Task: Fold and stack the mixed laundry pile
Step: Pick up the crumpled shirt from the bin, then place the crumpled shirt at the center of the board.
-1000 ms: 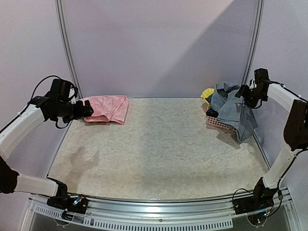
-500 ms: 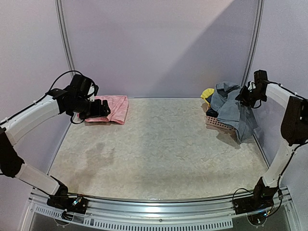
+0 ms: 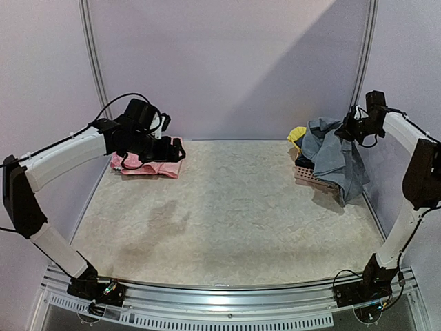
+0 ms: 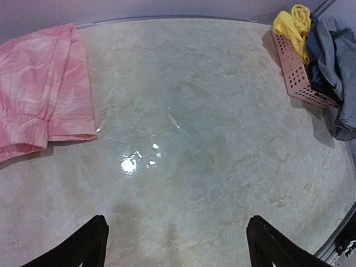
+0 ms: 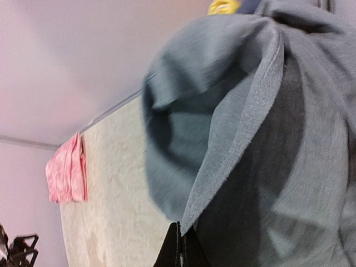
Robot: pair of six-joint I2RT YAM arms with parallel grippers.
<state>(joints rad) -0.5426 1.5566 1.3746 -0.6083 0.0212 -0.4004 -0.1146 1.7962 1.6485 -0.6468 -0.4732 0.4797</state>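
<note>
The laundry pile sits in and over a pink slatted basket [image 3: 311, 177] at the back right. A grey shirt [image 3: 333, 157] drapes over the basket's front, with a yellow piece [image 3: 297, 133] behind it. My right gripper [image 3: 346, 129] is at the top of the pile, shut on an edge of the grey shirt [image 5: 222, 111]; its fingertips [image 5: 181, 245] are pressed together where the cloth edge meets them. My left gripper [image 3: 176, 149] hovers above the table beside a folded pink garment [image 3: 148, 165]. It is open [image 4: 177, 245], with only bare table between its fingers.
The folded pink garment [image 4: 39, 105] lies flat at the back left by the wall. A purple back wall and side walls with metal rails [image 3: 96, 69] close in the table. The marbled tabletop [image 3: 234, 214] stretches between the two arms.
My left arm swung right, from left of the pink garment to over its right edge. My right gripper closed on the grey shirt's edge and rose slightly.
</note>
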